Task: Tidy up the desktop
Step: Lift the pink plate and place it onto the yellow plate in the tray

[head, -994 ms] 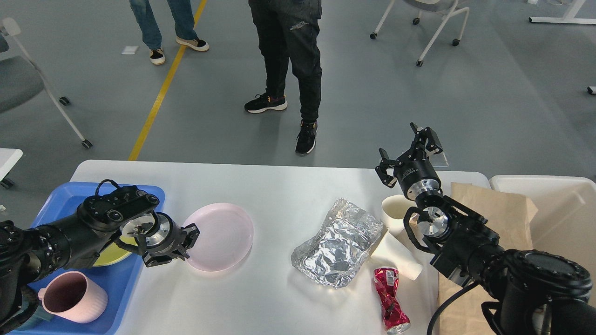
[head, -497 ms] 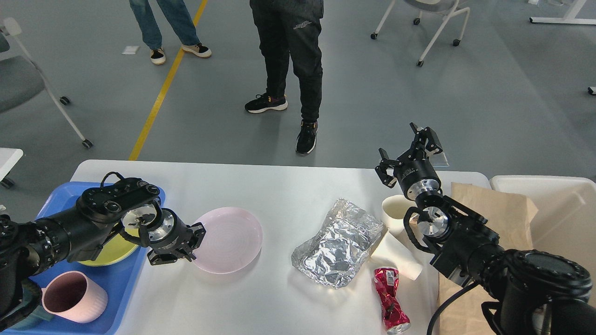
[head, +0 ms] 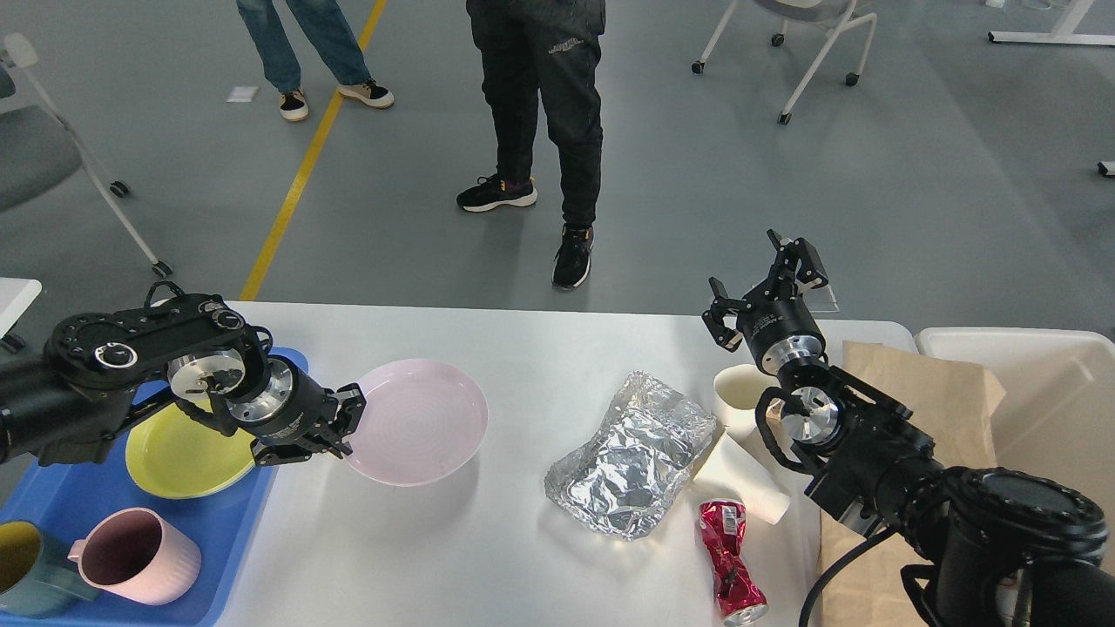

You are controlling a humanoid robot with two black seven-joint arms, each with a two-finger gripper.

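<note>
Head view shows the left gripper [head: 348, 428] clamped on the pink plate's [head: 418, 421] left rim, lifted above the desktop [head: 523, 348], just right of the blue tray [head: 235, 531]. Far right of the plate, the right gripper [head: 760, 280] hangs with fingers apart.

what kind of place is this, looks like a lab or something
Probably a robotics lab or test hall: a grey floor with a yellow line, rolling chairs, and people standing by the white desktop.
</note>
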